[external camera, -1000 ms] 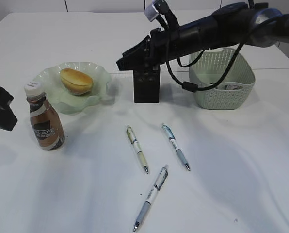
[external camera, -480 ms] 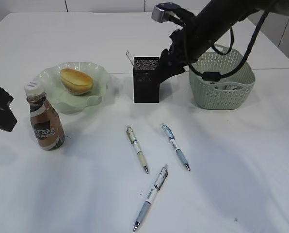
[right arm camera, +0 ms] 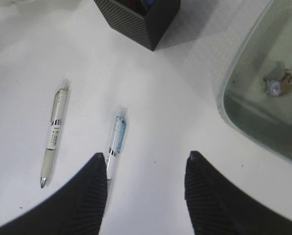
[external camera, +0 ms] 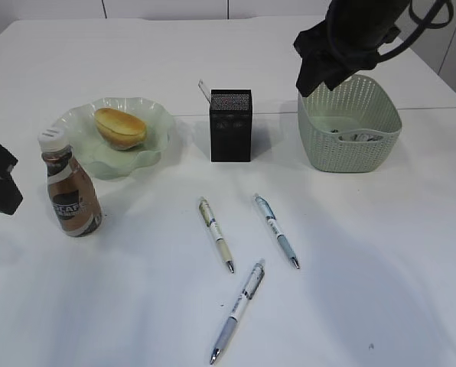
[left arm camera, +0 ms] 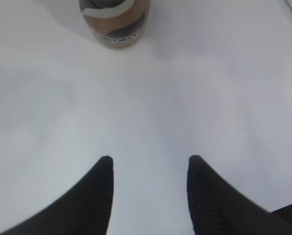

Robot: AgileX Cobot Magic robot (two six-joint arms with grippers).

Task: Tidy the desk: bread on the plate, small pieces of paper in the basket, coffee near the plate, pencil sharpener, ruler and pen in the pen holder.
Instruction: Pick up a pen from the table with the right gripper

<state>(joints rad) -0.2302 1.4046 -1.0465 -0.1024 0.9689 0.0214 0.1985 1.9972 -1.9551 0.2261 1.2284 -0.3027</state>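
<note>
Right arm (external camera: 350, 34) now above basket (external camera: 350, 145)

Exterior slants down on desk (external camera: 136, 321); wrists look downward (sharing pens (external camera: 215, 234)).

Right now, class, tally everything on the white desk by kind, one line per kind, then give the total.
Pens lying loose: 3
Coffee bottle: 1
Bread: 1
Plate: 1
Pen holder: 1
Basket: 1
Total: 8, not counting whatever sits inside the holder and the basket.
</note>
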